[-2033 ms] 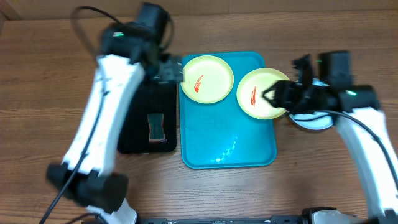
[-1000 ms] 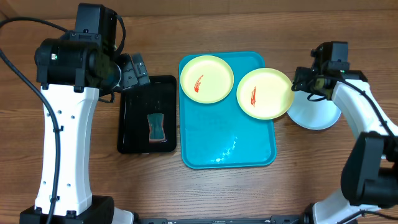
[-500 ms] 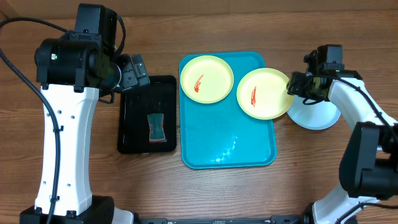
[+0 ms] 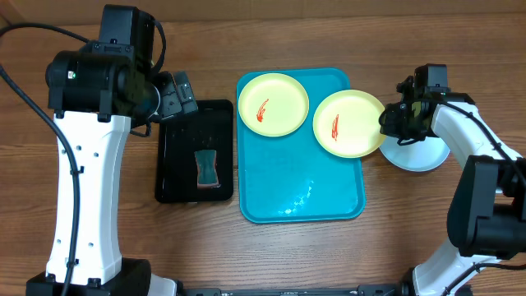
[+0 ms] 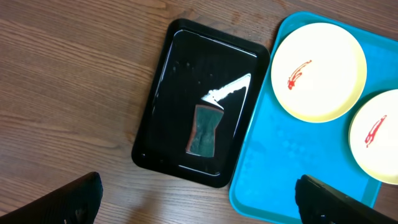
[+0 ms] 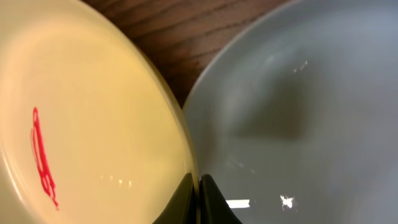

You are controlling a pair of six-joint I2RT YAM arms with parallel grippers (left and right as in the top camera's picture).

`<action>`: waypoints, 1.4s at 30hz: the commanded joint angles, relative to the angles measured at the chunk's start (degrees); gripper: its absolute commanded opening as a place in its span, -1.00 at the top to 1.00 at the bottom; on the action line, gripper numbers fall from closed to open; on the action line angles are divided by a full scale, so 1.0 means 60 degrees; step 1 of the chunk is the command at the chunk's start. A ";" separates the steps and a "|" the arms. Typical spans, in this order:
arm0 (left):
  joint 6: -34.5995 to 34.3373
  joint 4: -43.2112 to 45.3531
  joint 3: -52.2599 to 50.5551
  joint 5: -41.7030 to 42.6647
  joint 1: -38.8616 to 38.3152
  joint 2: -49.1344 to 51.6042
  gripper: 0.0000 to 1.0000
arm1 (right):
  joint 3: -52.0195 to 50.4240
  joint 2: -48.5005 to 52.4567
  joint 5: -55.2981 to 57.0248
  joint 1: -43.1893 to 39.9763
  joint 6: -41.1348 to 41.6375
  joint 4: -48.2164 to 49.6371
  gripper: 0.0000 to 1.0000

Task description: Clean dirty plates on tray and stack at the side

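Two pale yellow-green plates with red smears lie on the turquoise tray (image 4: 300,193): one (image 4: 273,104) at its far left, the other (image 4: 349,123) overhanging its right rim. My right gripper (image 4: 386,123) is shut on that second plate's right edge; in the right wrist view the fingers (image 6: 186,202) pinch the rim of the yellow plate (image 6: 93,124) where it meets the light blue plate (image 6: 298,106). The blue plate (image 4: 419,152) rests on the table right of the tray. My left gripper (image 5: 199,202) hangs wide open, holding nothing, high over the black tray's far edge.
A narrow black tray (image 4: 194,152) left of the turquoise tray holds a dark sponge (image 4: 207,168). The wooden table (image 4: 99,33) surrounds both trays. The left arm's white body stands along the table's left side.
My right gripper has shifted slightly toward the right-hand yellow plate and closed on its rim. The left arm and both trays have stayed still over the last second.
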 commanded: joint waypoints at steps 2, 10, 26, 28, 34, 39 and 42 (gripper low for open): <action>0.0193 -0.0022 0.0091 -0.0157 -0.0022 0.0051 -0.99 | 0.0211 -0.0022 -0.0051 0.0051 0.0270 -0.0506 0.92; 0.0193 -0.0022 0.0091 -0.0157 -0.0022 0.0051 -1.00 | 0.0215 -0.0776 -0.0372 0.0182 0.0780 -0.3129 0.92; 0.0193 -0.0022 0.0091 -0.0157 -0.0022 0.0051 -1.00 | -0.0991 -0.1020 0.0288 0.3468 0.5249 -0.2827 0.92; 0.0211 -0.0029 0.0091 -0.0157 -0.0022 0.0051 -1.00 | -0.1045 -0.1020 0.0419 0.3519 0.5351 -0.2634 0.92; 0.0663 -0.0047 0.0029 -0.0109 -0.0047 0.0051 -0.99 | -0.0495 -0.1450 0.0433 0.3085 0.3399 -0.2619 0.41; 0.0798 -0.0047 -0.0780 0.0350 -0.0106 0.0051 -1.00 | 0.0004 -0.2765 0.0415 0.2637 0.1883 -0.2648 0.29; 0.0787 0.0211 -0.1920 0.0372 -0.0182 0.0055 -0.93 | 0.0040 -0.3548 0.0415 0.2539 0.1683 -0.2667 0.07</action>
